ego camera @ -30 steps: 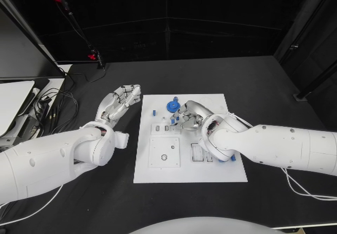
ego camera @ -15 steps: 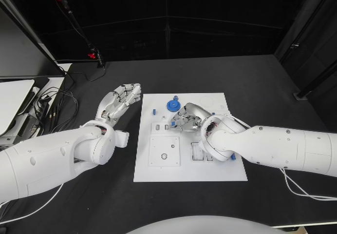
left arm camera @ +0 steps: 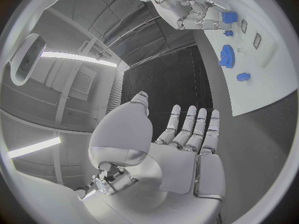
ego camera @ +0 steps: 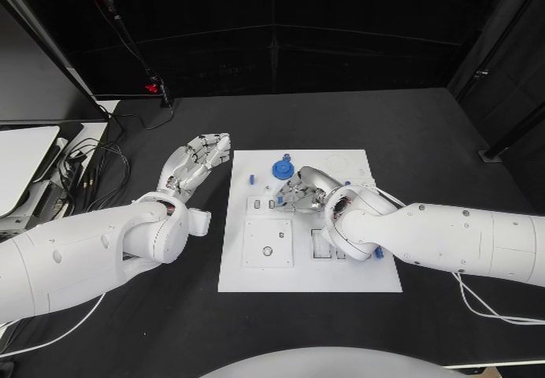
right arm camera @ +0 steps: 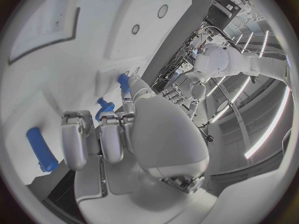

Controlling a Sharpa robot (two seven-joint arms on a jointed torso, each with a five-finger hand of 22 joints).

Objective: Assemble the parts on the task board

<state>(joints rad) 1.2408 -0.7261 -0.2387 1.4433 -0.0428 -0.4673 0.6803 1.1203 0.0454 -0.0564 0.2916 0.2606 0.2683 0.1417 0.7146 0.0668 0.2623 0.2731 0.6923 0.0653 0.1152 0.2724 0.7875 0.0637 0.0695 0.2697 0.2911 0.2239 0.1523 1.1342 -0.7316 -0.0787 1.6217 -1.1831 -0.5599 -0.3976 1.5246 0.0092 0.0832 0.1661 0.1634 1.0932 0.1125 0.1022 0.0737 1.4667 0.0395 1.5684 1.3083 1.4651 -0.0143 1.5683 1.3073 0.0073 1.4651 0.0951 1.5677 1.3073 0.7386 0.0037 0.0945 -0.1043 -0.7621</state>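
Observation:
The white task board [ego camera: 341, 268] lies mid-table. A blue gear [ego camera: 280, 170] sits near its far edge, and it also shows as the blue gear [left arm camera: 225, 56] and the blue gear [right arm camera: 104, 104]. A small blue peg [ego camera: 249, 179] stands by the board's left edge. My right hand [ego camera: 303, 192] rests on the board just in front of the gear, fingers curled in. A small blue part [right arm camera: 124, 82] lies at one fingertip, and a blue block [left arm camera: 229, 17] sits against the fingers [left arm camera: 206, 21]. Whether it is held is unclear. My left hand [ego camera: 202, 161] is flat, fingers apart, beside the board's left edge.
Rectangular slots [ego camera: 328, 246] and a square plate [ego camera: 268, 244] mark the board's near half. A long blue part [right arm camera: 40, 149] lies loose on the board. Another blue part [ego camera: 376, 253] peeks out beside my right forearm. Cables [ego camera: 85, 169] and a grey case [ego camera: 20, 157] lie at the table's left.
My right hand has edged left and curled over the small blue parts that showed beside its fingers a second ago. The left hand has stayed still.

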